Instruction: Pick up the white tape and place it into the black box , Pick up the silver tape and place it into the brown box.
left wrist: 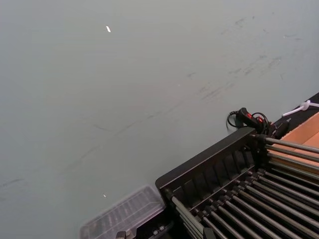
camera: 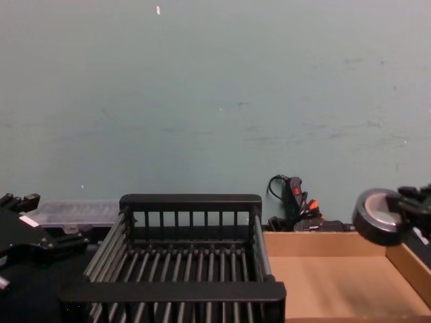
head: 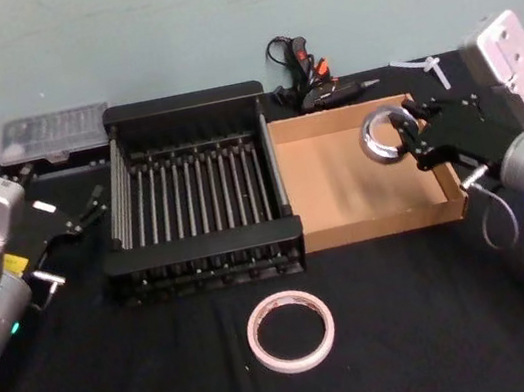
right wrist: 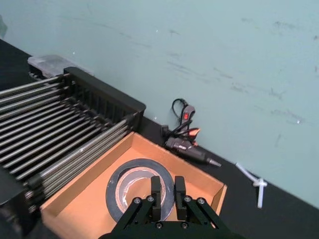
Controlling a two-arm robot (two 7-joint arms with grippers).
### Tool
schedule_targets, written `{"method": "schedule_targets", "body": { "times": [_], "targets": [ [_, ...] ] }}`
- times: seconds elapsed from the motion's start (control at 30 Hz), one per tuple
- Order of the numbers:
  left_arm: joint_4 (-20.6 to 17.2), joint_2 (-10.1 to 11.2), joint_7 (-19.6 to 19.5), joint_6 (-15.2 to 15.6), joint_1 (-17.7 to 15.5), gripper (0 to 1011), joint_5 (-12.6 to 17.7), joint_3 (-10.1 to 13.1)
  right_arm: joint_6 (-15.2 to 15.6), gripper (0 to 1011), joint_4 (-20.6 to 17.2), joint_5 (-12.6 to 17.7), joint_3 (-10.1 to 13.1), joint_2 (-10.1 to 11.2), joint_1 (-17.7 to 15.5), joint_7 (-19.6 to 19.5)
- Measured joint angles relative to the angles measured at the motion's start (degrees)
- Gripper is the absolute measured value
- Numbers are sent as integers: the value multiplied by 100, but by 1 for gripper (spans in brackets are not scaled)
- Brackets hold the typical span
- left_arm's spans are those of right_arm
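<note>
Right end effector (head: 413, 141) grips the silver tape (head: 382, 135) by its rim, held above the brown box (head: 369, 228) for release. Left end effector (head: 92, 208), open, idles left of the black box (head: 185, 113). White tape (head: 291, 329) lies near on the counter (head: 447, 326).

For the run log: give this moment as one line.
right hand: shut on small grey-silver tape roll, above tan cardboard tray | left hand: idle beside black slatted crate | white tape ring: on table

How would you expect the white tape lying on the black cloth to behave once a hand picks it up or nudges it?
The white tape lies flat on the black cloth, so a nudge would probably slide it rather than roll it. Its thin ring and large open centre suggest it is light and may flex slightly under a pinch. Tipped onto its edge, it would likely roll.
</note>
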Motion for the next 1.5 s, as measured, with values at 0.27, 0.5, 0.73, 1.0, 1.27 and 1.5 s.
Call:
{"method": "schedule_targets", "body": {
  "times": [0.27,0.5,0.73,1.0,1.27,1.5],
  "targets": [
    [0,0,0,0,0,1001,0,0,-537,160,870,-345,-160,-299,575,13],
    [0,0,0,0,0,1001,0,0,-788,160,1834,-595,-292,-617,1102,49],
    [0,0,0,0,0,1001,0,0,-890,160,2493,-731,-385,-863,1398,132],
    [0,0,0,0,0,1001,0,0,-940,160,2926,-811,-447,-1045,1552,182],
    [0,0,0,0,0,1001,0,0,-939,160,2991,-840,-462,-1070,1580,181],
    [0,0,0,0,0,1001,0,0,-939,252,2980,-837,-460,-1067,1579,180]
  ]
}}
